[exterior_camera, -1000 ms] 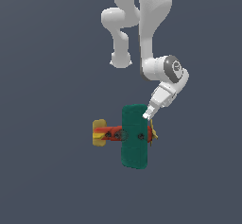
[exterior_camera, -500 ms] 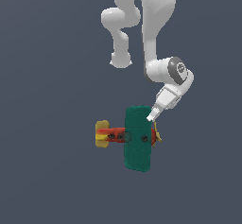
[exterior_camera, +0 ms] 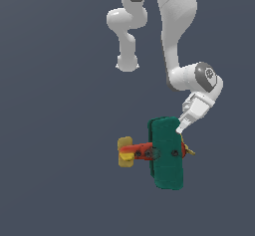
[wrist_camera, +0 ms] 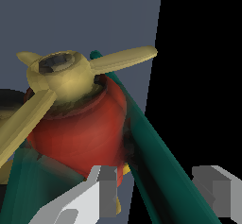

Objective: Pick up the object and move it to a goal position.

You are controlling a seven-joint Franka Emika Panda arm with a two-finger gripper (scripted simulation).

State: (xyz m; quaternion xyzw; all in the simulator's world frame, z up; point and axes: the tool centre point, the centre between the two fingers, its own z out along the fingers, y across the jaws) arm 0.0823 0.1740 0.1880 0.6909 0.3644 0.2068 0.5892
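The toy airplane (exterior_camera: 167, 153) sits low in the exterior view, a little toward that view's right, against a plain dark grey background. Its broad teal-green wing (exterior_camera: 167, 153) faces the camera, standing taller than it is wide. The red body (exterior_camera: 141, 152) runs out toward the exterior view's left and ends in the yellow tail piece (exterior_camera: 125, 152). A bit of the yellow propeller (exterior_camera: 188, 149) peeks out past the wing's other edge.

The white arm (exterior_camera: 179, 41) comes down from above, and its end effector (exterior_camera: 182, 125) meets the top corner of the wing on the exterior view's right.

In the wrist view the propeller (wrist_camera: 66, 79) and red nose (wrist_camera: 82, 128) fill the frame at close range. The teal wing edge (wrist_camera: 156, 157) runs between the two grey fingers (wrist_camera: 106, 190), which stand on either side of it. The fingers look closed on the wing, though the contact itself is not clearly visible
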